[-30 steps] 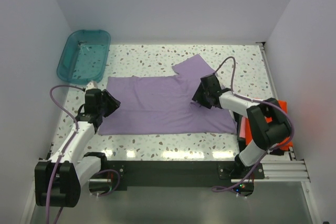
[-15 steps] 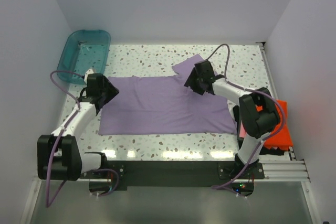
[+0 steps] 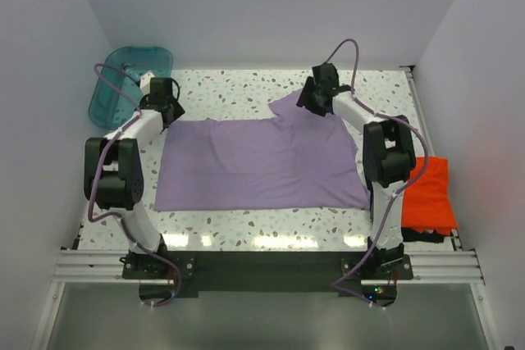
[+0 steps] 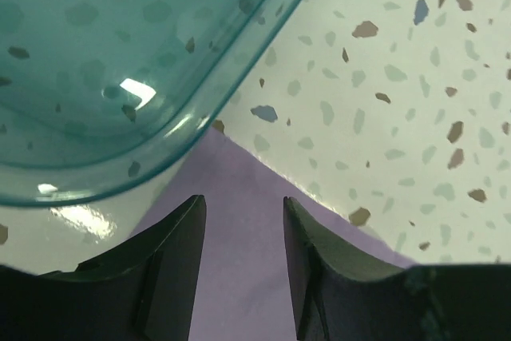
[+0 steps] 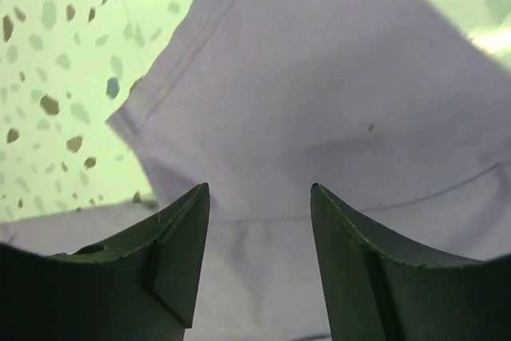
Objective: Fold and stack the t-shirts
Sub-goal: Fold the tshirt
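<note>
Hovering at far edge of purple shirt (image 3: 262, 161) | my left gripper (image 4: 241, 207) gaped empty above its corner (image 4: 215, 145) | right gripper (image 5: 259, 196) likewise above sleeve (image 5: 319, 61) | judged: pinch deep, lift evenly.

Left: the teal tub (image 4: 120, 53) stood just past the left gripper (image 4: 243, 207).
Middle: bare table (image 3: 238, 88) lay open at the back.
Right: the orange shirt (image 3: 431, 194) filled the table edge.

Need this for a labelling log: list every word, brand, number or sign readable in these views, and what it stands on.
None can be read in any view.
The purple t-shirt, orange t-shirt, teal tub and table show no print, tag or label.
</note>
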Controlling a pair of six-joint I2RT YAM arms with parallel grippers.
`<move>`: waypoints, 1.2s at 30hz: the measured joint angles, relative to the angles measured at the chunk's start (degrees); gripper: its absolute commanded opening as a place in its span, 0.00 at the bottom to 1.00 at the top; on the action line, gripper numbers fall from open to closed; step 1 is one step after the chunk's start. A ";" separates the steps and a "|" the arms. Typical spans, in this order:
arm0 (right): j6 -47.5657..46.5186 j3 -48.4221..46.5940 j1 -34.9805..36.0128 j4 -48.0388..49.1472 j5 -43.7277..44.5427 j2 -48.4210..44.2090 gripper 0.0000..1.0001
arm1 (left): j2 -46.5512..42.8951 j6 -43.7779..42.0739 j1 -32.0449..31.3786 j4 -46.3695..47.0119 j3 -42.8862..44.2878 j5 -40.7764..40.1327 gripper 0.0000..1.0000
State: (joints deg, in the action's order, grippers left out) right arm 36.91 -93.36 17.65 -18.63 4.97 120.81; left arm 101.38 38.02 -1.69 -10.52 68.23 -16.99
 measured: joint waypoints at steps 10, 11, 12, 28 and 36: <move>-8.68 -9.31 -2.38 -2.03 0.61 7.21 0.56 | 14.16 -5.29 -0.76 -1.97 9.86 -5.53 0.45; -9.38 -9.66 -2.29 -2.16 0.79 7.45 0.56 | 15.02 -5.70 -0.96 -2.12 10.47 -5.79 0.44; -9.79 -9.81 -2.27 -2.25 1.07 7.54 0.56 | 15.61 -5.88 -1.09 -2.27 10.91 -5.92 0.44; -16.11 -18.03 -4.98 -5.55 2.97 13.33 0.64 | 18.99 -5.05 -1.81 -5.55 13.81 -10.43 0.22; -18.36 -26.16 -6.49 -7.72 3.02 18.51 0.63 | 19.17 -4.59 -1.75 -5.99 14.08 -11.13 0.07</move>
State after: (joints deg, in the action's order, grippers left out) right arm 18.55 -119.52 11.16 -26.35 7.99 139.33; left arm 120.55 33.43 -3.44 -16.51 82.30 -28.12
